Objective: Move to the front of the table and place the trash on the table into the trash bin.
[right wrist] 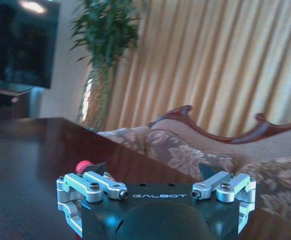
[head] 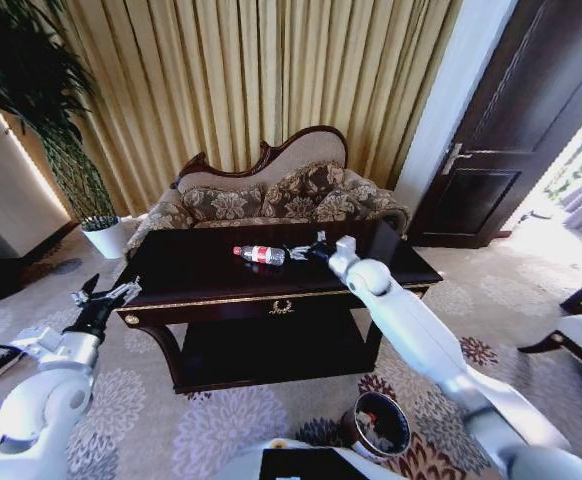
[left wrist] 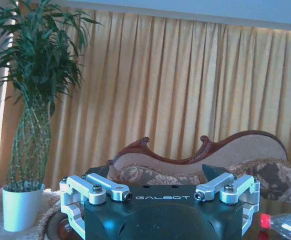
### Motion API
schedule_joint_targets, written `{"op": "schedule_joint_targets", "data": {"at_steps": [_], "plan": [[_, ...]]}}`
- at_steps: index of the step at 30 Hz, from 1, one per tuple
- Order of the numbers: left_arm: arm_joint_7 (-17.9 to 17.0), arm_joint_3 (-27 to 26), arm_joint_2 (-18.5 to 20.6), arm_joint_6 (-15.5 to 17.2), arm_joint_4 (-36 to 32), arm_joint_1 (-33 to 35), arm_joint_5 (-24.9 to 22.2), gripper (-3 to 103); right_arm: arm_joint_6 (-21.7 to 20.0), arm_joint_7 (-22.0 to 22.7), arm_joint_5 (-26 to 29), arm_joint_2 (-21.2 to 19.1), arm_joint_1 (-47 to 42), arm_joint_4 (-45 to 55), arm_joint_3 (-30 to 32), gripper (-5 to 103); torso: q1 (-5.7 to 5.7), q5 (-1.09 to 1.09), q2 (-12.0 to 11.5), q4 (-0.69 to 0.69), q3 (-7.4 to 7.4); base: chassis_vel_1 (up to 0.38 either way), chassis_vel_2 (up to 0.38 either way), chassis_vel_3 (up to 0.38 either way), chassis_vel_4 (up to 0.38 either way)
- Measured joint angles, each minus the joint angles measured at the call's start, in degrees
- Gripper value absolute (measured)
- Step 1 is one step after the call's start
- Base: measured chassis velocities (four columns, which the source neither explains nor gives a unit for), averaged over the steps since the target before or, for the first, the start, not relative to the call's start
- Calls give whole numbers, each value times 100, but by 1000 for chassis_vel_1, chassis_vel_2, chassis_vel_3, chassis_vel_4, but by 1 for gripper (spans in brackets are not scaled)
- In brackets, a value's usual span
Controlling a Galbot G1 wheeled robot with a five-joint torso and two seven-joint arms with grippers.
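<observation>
The table is dark and glossy with gold trim, and stands right in front of me. A clear bottle with a red label lies on its side near the middle of the top. My right gripper reaches over the table just right of the bottle. In the right wrist view this gripper is open, with the bottle's red cap beside one finger. My left gripper hangs open off the table's left front corner. In the left wrist view it faces the sofa. The trash bin stands on the carpet below my right arm.
A patterned sofa stands behind the table before gold curtains. A plant in a white pot is at the far left. A dark door is at the right, and a chair edge near it. Patterned carpet surrounds the table.
</observation>
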Motion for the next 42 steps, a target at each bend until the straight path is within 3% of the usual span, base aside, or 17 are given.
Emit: {"op": "schedule_joint_targets", "data": {"at_steps": [9,21,22,24,30,42], "plan": [[18,-192,-9,-13,75,15,-50,100,-116,-276,-324,182,516,-329,-703,100,0,0,0,-1,-1,0,0,0,0],[44,-112,-75,-26,166,-44,-42,100,-1106,-25,-480,346,1155,-585,-1392,100,0,0,0,0,-1,0,0,0,0],[60,-114,-87,-33,174,-42,-41,100,-1362,-29,-486,380,1289,-626,-1439,100,0,0,0,0,-1,0,0,0,0],[120,-156,-102,-62,220,-26,-40,100,-1735,-114,-488,389,1450,-595,-1457,100,0,1,0,-2,0,0,0,0,0],[165,-205,-113,-114,309,-21,-41,100,-2280,-586,-684,325,1563,-378,-1421,100,0,0,0,-1,-1,0,0,0,0],[212,-200,-147,-123,339,-25,-43,100,-2382,-666,-841,479,1611,-557,-1593,100,0,1,0,0,-1,0,0,0,0]]}}
